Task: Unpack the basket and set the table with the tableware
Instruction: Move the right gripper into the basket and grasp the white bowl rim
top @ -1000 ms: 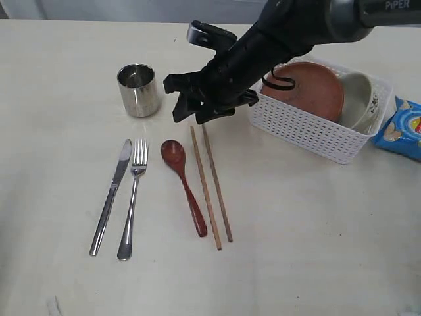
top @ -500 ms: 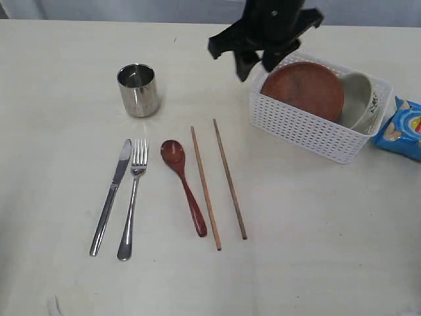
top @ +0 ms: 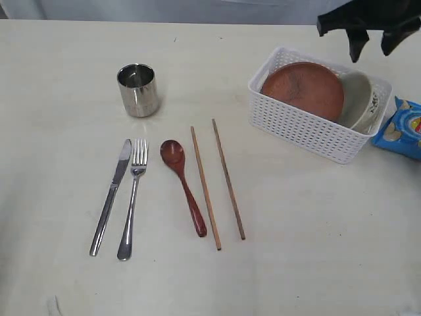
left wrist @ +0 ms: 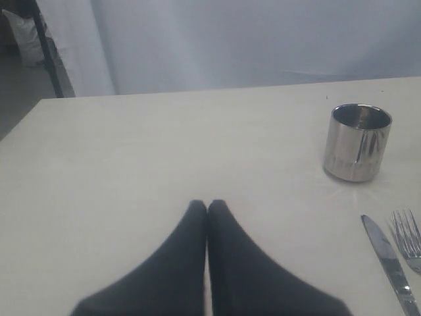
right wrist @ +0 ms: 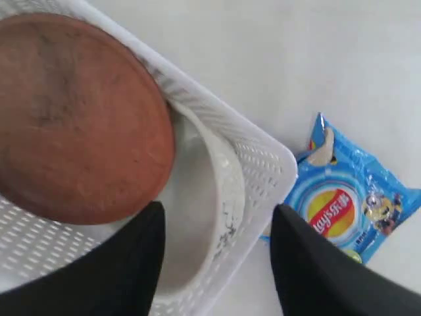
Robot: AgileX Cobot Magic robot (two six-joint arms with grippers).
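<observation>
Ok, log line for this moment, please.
right gripper: open, over bowl | left gripper: shut | in basket: plate, bowl | chopsticks: on table

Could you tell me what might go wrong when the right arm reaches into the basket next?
1. The off-white bowl leans against the wall of the white perforated plastic basket with the round brown plate overlapping it; lifting it might drag the plate or basket along.
2. The open right gripper hovers near the blue chip bag beside the basket and could knock it.

Bright even light, soft shadows, fingers [left wrist: 168, 273] blurred
</observation>
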